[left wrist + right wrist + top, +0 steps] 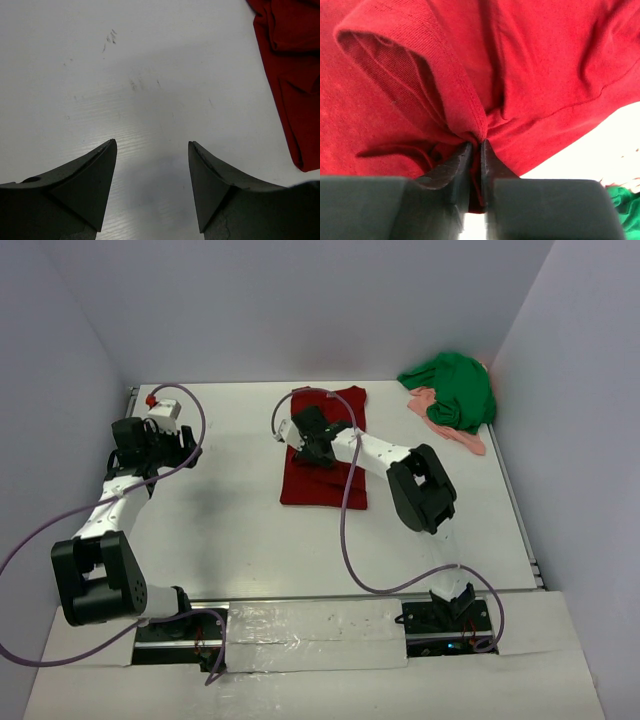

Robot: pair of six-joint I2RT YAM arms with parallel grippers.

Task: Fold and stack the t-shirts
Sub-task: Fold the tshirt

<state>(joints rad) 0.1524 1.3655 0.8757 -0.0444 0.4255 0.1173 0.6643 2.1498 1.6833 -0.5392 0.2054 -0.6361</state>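
Observation:
The dark red t-shirt [325,475] lies part folded in a long strip in the middle of the white table. My right gripper [303,436] is over its upper left part and is shut on a bunch of the red cloth [470,115], by a sleeve hem. The shirt's edge also shows at the right of the left wrist view [295,85]. My left gripper [152,145] is open and empty above bare table, at the far left [178,445]. The bright green t-shirt [455,390] lies crumpled at the back right on the salmon-pink cloth [465,438].
Grey walls close in the table [230,530] at the back and both sides. A purple cable [348,540] runs from the right arm across the table's front half. The arm bases stand on either side of a taped strip at the near edge.

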